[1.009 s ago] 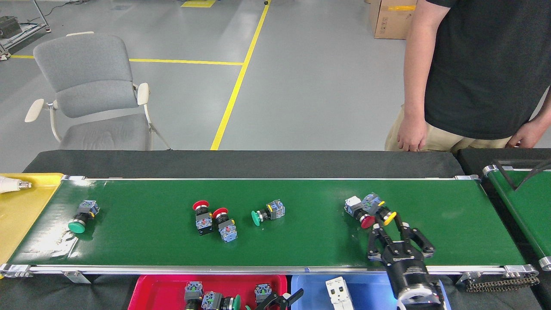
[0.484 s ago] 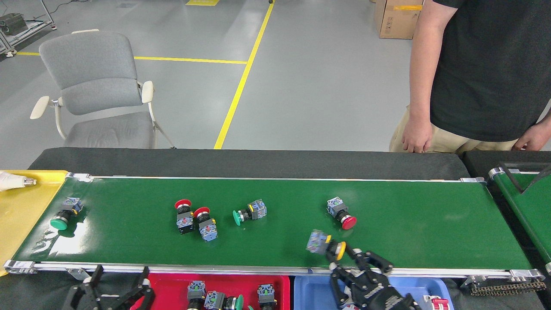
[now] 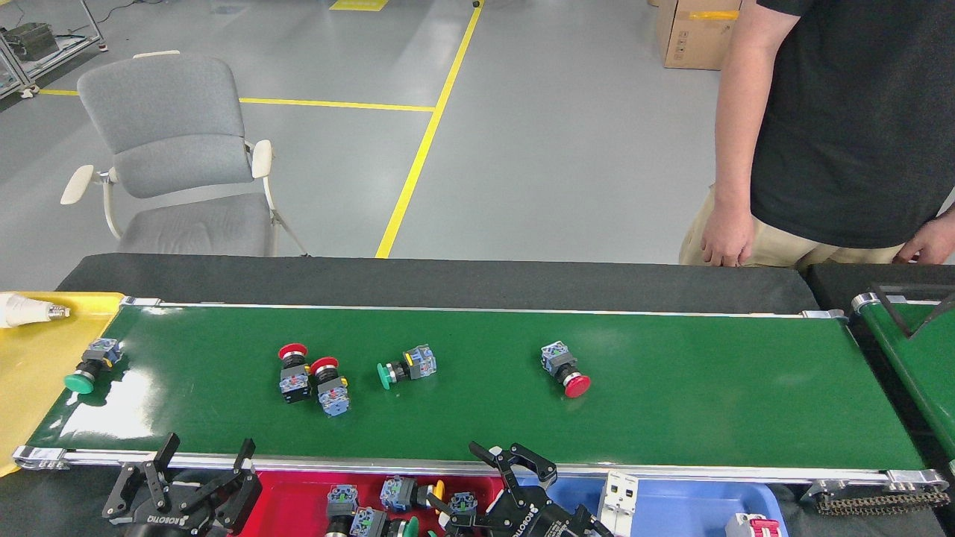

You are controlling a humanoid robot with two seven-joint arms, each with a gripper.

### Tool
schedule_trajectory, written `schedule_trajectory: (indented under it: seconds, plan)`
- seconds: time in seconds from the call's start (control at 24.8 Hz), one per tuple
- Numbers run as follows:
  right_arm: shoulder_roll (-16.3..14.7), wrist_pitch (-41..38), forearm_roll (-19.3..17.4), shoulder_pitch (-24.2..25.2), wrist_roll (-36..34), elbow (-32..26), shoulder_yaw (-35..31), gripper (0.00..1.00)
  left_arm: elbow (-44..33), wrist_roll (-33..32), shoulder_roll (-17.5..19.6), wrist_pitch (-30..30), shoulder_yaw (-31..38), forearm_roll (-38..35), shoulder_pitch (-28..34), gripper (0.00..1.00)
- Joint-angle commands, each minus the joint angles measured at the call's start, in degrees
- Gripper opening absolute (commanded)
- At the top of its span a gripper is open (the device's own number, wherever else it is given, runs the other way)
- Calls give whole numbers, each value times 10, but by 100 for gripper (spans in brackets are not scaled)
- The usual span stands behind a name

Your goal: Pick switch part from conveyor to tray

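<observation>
Your right gripper (image 3: 515, 466) hangs spread and empty over the red tray (image 3: 298, 496), so the red-capped switch part (image 3: 565, 368) lies far-right of it on the conveyor (image 3: 671, 403), cap pointing near-right.

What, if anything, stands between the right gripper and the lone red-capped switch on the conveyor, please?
Nothing visible does. The right gripper sits at the near rail, jaws spread, and only bare belt of the conveyor lies between it and the red-capped switch.
</observation>
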Motion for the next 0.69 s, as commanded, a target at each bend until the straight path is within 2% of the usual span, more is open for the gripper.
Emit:
schedule_trajectory:
  seconds: [0.0, 0.04, 0.16, 0.24, 0.32, 0.4, 0.48, 0.65]
  plan:
    - [5, 7, -17, 8, -7, -28, -66, 100, 17, -2, 20, 1, 2, 0, -13, 99]
    - [11, 8, -23, 23, -6, -34, -104, 100, 25, -2, 29, 1, 3, 1, -15, 99]
    - [59, 15, -28, 73, -13, -52, -216, 100, 50, 0, 38, 4, 8, 1, -17, 99]
    - [71, 53, -27, 102, -26, -58, -274, 100, 62, 1, 38, 4, 8, 1, -22, 99]
    - [64, 96, -27, 114, -44, -59, -297, 100, 69, 1, 39, 4, 9, 1, -23, 99]
    - [36, 130, -28, 118, -49, -57, -318, 100, 83, 1, 40, 6, 9, 1, -29, 99]
    - [21, 134, -29, 119, -50, -52, -324, 100, 105, 1, 45, 10, 10, 1, -41, 99]
    - [16, 133, -30, 120, -55, -40, -329, 100, 167, 3, 59, 28, 10, 1, -87, 99]
